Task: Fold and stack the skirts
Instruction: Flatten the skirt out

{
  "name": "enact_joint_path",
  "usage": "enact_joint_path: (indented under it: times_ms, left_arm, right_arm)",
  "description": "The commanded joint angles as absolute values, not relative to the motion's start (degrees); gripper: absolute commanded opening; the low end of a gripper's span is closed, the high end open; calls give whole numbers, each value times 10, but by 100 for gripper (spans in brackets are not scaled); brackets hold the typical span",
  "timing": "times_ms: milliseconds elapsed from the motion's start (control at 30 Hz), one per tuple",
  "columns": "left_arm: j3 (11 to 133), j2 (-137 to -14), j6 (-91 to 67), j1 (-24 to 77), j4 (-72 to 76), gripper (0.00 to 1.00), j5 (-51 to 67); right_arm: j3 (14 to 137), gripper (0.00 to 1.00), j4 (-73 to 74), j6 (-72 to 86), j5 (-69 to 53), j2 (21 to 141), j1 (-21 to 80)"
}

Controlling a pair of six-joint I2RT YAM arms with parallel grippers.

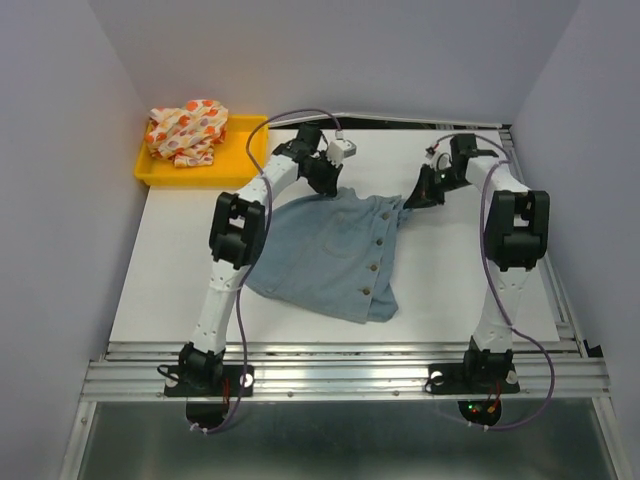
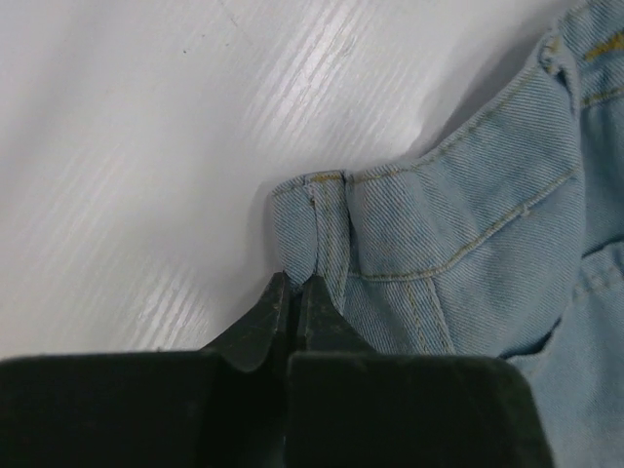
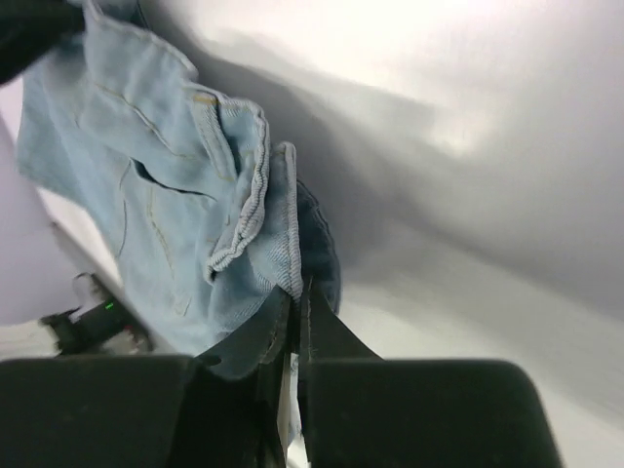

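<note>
A light-blue denim skirt [image 1: 335, 250] with a button front lies spread in the middle of the white table. My left gripper [image 1: 328, 186] is shut on its far left waistband corner [image 2: 310, 219], the jaws pinching the cloth. My right gripper [image 1: 410, 201] is shut on the far right corner, where the denim edge [image 3: 283, 224] sits between the pads. That corner is lifted and bunched. A white skirt with orange and red spots [image 1: 186, 131] lies crumpled in the yellow tray at the back left.
The yellow tray [image 1: 215, 170] stands at the table's back left corner. Grey walls close in the left, right and back sides. A metal rail runs along the near edge [image 1: 340, 375] by the arm bases.
</note>
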State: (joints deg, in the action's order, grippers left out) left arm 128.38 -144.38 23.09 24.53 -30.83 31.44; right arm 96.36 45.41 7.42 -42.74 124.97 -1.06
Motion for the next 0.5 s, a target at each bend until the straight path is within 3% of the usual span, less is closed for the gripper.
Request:
enact_joint_path:
  times_ms: [0, 100, 233, 367, 467]
  left_arm:
    - [1258, -1293, 248, 214, -251, 0, 344]
    - [1229, -1227, 296, 203, -241, 0, 327]
    - [1114, -1128, 421, 186, -236, 0, 356]
    - [825, -958, 553, 179, -169, 0, 388]
    - [686, -882, 659, 180, -141, 0, 384]
  right_arm:
    - [1097, 1, 439, 8, -335, 1189, -17]
    - [1120, 1, 433, -68, -288, 1159, -17]
    - [1040, 1, 386, -176, -268, 1044, -10]
    - [827, 1, 334, -330, -274, 919, 25]
    - [698, 2, 303, -445, -243, 813, 61]
